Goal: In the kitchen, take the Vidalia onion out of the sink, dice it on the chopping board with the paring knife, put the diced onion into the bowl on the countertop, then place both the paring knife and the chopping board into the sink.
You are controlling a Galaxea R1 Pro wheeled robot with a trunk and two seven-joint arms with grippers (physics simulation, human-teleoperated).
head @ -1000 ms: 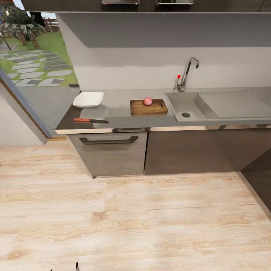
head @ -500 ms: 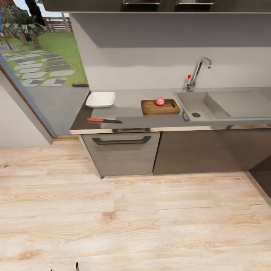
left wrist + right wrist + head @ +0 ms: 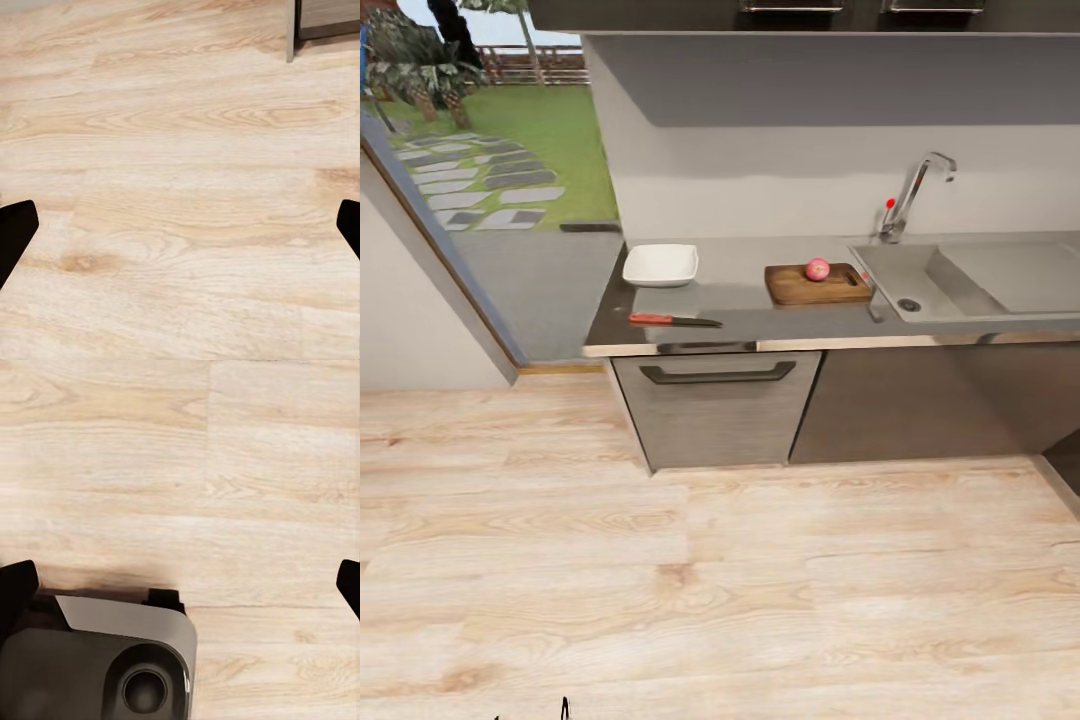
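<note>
Resting on chopping board [image 3: 817,286]: onion [image 3: 817,268] | hands over floor [image 3: 180,187], well apart

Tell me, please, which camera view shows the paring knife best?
The head view: the paring knife lies whole near the countertop's front edge, before the bowl. Both wrist views look at the wooden floor instead.

- A light wood-plank floor [image 3: 720,590] is seen in front of the grey cabinets [image 3: 900,405].
- A drawer front with a dark bar handle [image 3: 717,375] is set at the cabinets' left end.
- A curved steel tap [image 3: 916,193] with a red knob [image 3: 889,203] beside it is mounted against the pale wall [image 3: 780,185].
- A lawn with stepping stones [image 3: 480,185] is seen through the glazed opening at the far left.
</note>
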